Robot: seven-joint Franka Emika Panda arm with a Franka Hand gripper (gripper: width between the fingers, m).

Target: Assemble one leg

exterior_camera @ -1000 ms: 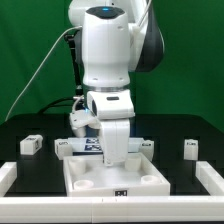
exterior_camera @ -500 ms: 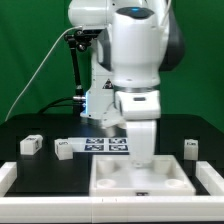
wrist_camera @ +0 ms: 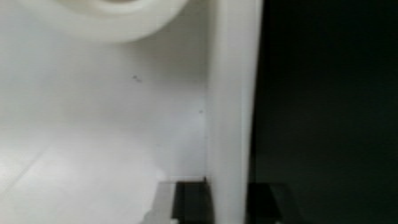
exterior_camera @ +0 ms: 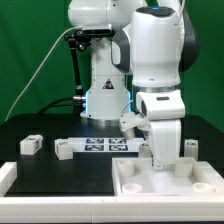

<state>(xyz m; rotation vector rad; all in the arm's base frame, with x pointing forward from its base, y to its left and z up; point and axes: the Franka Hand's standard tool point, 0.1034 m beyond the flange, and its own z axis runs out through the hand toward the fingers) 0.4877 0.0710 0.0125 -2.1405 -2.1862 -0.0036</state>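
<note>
My gripper (exterior_camera: 157,160) is shut on the raised rim of the large white tray-like piece (exterior_camera: 190,183), which lies at the front on the exterior view's right. In the wrist view the rim (wrist_camera: 231,100) runs between my two dark fingers (wrist_camera: 191,204), with the gripper (wrist_camera: 230,204) closed around it. A round hole (wrist_camera: 116,15) of the tray shows beside the rim. One leg (exterior_camera: 30,144), a small white block with a marker, stands at the exterior view's left. A second leg (exterior_camera: 64,149) lies nearer the middle. A third leg (exterior_camera: 190,147) stands at the right, just behind the tray.
The marker board (exterior_camera: 105,145) lies flat behind the tray in front of the robot base. A white border strip (exterior_camera: 8,175) shows at the front left of the black table. A green wall stands behind.
My arm has swung toward the exterior view's right, and the tray-like piece held in the gripper has slid right with it. The legs have not moved.
</note>
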